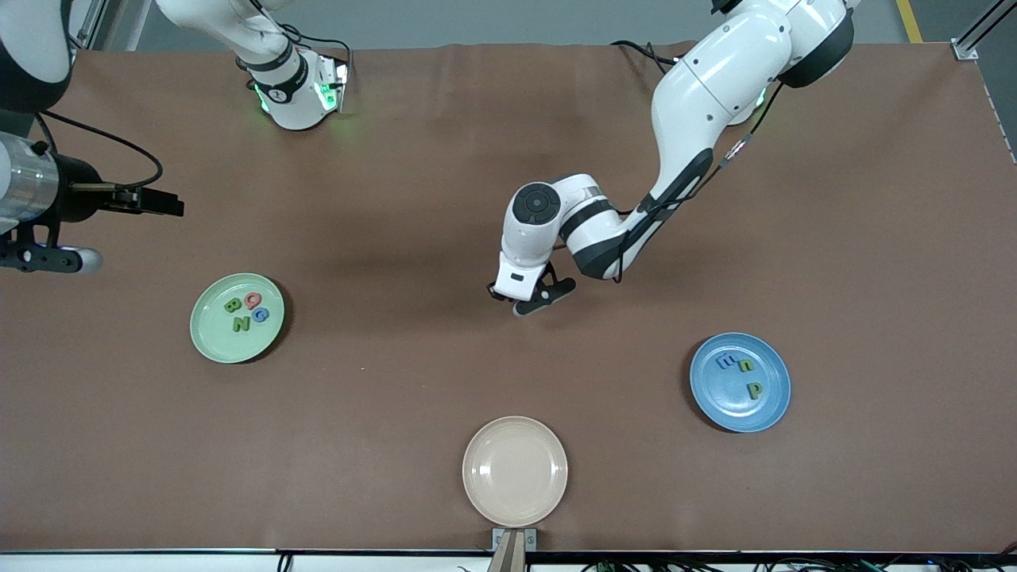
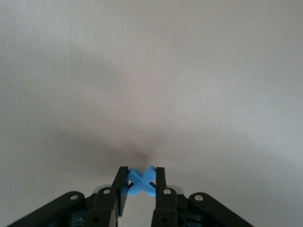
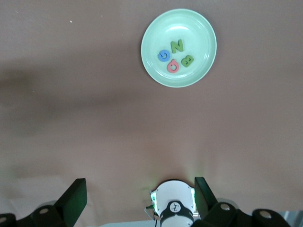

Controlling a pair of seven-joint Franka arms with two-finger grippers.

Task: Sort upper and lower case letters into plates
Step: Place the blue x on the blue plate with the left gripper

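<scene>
Left claw (image 2: 141,182) pinching blue X letter (image 2: 141,181), lower half hidden, right claw (image 3: 139,201) spread wide

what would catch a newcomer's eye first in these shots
The left gripper, over bare table mid-scene, has its jaws shut on a blue X. The green plate, toward the right arm's end, holds four letters; the blue plate, toward the left arm's end, holds three. The right gripper waits with jaws open.
</scene>
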